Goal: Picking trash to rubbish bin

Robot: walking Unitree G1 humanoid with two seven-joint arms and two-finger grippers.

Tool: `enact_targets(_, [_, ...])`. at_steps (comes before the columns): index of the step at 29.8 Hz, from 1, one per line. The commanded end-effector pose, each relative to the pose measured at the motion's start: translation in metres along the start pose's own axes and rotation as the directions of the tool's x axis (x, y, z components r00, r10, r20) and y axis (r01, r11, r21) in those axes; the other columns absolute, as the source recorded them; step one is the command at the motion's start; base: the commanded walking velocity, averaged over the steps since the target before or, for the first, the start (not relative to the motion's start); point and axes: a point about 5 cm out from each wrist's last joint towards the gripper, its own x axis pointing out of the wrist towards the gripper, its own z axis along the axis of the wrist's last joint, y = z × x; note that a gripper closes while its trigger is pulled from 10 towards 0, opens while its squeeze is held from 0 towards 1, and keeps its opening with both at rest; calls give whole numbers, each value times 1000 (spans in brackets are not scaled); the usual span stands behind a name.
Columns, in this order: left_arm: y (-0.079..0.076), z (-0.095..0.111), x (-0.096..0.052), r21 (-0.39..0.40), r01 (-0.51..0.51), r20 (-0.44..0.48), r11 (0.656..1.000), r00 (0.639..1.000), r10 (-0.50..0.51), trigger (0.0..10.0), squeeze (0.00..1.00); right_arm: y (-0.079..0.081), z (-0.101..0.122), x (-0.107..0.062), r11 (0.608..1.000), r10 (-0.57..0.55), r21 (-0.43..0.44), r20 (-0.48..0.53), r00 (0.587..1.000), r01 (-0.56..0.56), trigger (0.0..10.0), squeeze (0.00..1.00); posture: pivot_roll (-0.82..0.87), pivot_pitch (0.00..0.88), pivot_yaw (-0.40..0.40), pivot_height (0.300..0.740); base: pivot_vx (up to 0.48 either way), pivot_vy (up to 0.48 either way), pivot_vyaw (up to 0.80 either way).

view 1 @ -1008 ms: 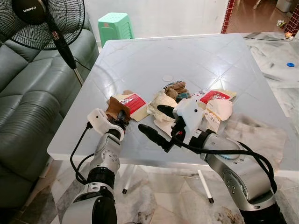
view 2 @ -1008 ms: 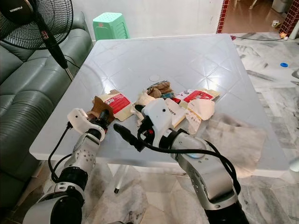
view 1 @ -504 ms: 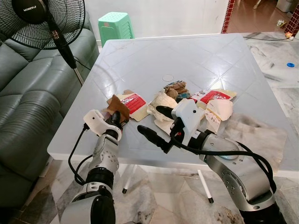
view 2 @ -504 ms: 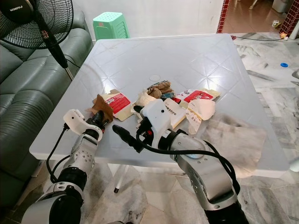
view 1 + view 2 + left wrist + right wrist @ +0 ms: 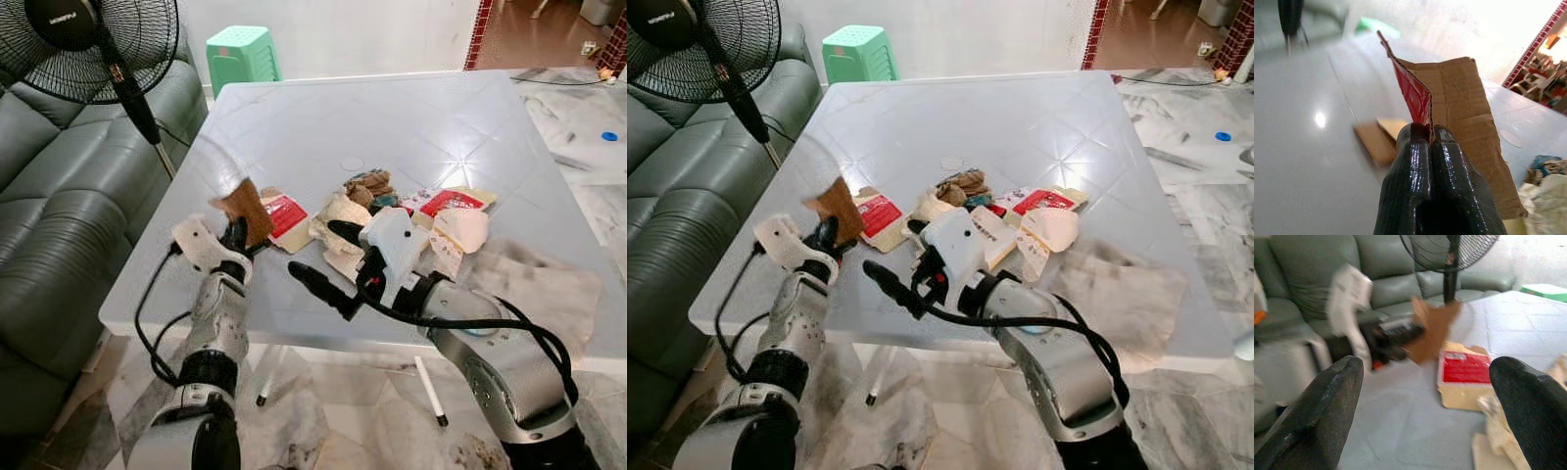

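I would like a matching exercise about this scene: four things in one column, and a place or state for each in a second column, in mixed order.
Things:
1. left claw
2. right claw
3. green stool
4. fan

Places or states:
A. open, above the table's near edge
B. on the floor beyond the table
C. shut on a torn cardboard piece
D. beside the sofa

Pairs: 1-C, 2-A, 3-B, 4-D
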Motion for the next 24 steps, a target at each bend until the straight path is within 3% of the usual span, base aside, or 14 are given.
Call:
enact_targets(1, [3,11,-4,96,8,53,995,998,-13,0,0,-7,0,1,999,-44,-15,0,999,44,10000,220,-89,41,78,740,0,0,0])
enact_targets(5, [8,19,-16,202,9,108,979,994,-32,0,0,-14,-7,5,995,-89,-42,-11,996,89,10000,224,-57,43,73,740,0,0,0])
enact_targets(7, [14,15,-30,265,4,105,964,994,-33,0,0,-25,-15,10,985,-162,-67,-21,987,161,10000,224,-40,41,70,740,0,0,0])
enact_targets(10, [17,11,-45,294,2,93,956,995,-30,0,0,-35,-19,14,962,-229,-157,-13,973,224,10000,224,-28,42,67,740,0,0,0])
enact_targets(14, [17,9,-60,337,25,83,941,995,-56,0,0,-48,-21,19,944,-302,-131,23,953,302,10000,259,5,47,61,740,0,0,0])
enact_targets(15, [18,6,-70,368,30,67,929,996,-59,0,0,-51,-20,24,941,-308,-131,40,950,311,10000,451,26,50,55,740,0,0,0])
enact_targets(16, [18,6,-70,368,30,67,929,996,-59,0,0,-51,-20,24,941,-308,-131,40,950,311,10000,451,26,50,55,740,0,0,0])
enact_targets(19, [24,2,-86,367,0,48,930,999,-19,0,0,-57,-21,36,933,-317,-164,56,947,322,10000,275,48,59,49,740,0,0,0])
enact_targets(20, [24,3,-88,370,0,47,929,999,-18,0,0,-58,-21,38,931,-316,-173,64,947,322,10000,357,60,62,48,740,0,0,0])
enact_targets(21, [24,3,-90,371,0,46,929,999,-18,0,0,-59,-21,40,929,-315,-181,70,947,323,10000,357,63,62,47,740,0,0,0])
enact_targets(22, [23,4,-94,370,4,39,929,999,-20,0,0,-62,-22,43,917,-337,-197,83,938,347,10000,1000,71,64,45,740,0,0,0])
enact_targets(24, [22,5,-98,378,12,32,926,999,-26,0,0,-62,-23,47,921,-329,-191,85,941,339,10000,1000,82,68,44,740,0,0,0])
